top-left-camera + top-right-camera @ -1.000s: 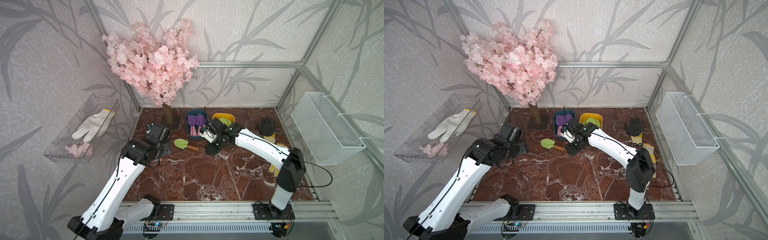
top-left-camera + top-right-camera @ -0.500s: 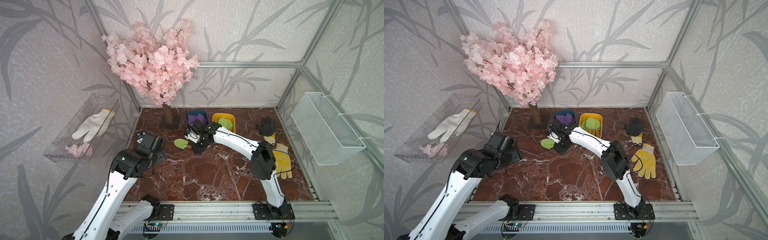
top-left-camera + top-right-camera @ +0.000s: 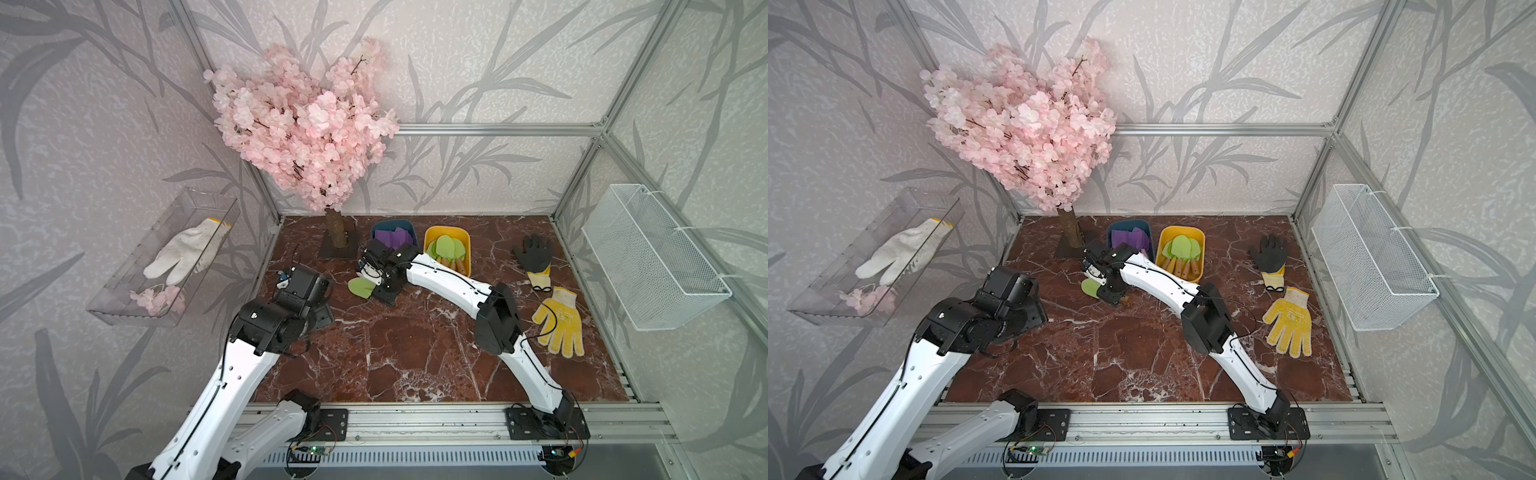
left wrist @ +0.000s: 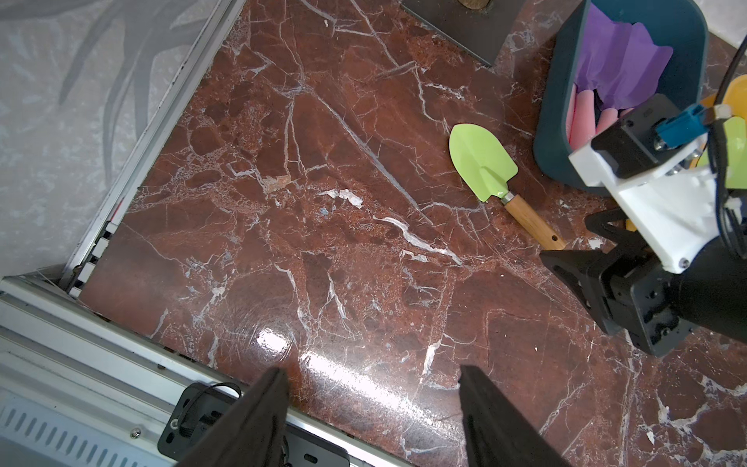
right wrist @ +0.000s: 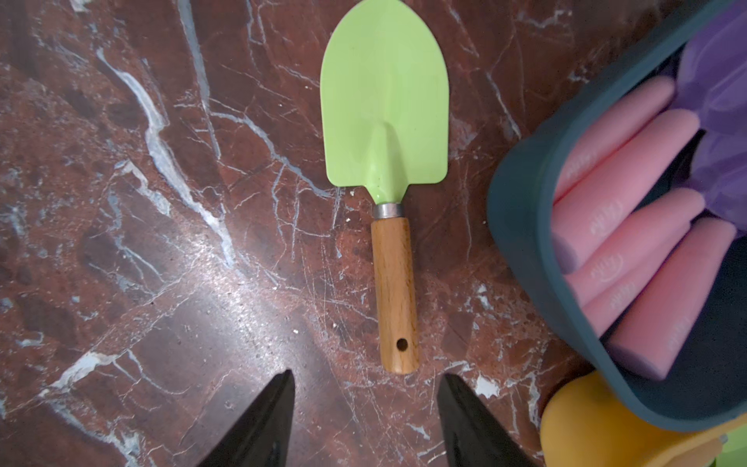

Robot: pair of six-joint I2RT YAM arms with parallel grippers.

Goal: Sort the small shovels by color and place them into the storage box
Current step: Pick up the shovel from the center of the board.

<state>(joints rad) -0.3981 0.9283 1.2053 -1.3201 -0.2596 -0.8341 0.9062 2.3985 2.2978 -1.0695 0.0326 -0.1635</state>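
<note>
Right tool [image 5: 366,374], jaws apart, has moved up to the green shovel [image 5: 386,121]; left tool [image 4: 372,368], parted, withdrew.

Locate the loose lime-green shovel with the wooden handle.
In the right wrist view, the lime-green wooden-handled shovel lies on the red marble tabletop beside the dark blue box of purple shovels, its handle just ahead of the open right gripper.

The desk [image 5: 121,202] was glossy veined marble. The shovel [image 5: 386,121] had a smooth painted blade, metal collar and wooden handle. Pink handles [image 5: 626,194] looked matt foam.
</note>
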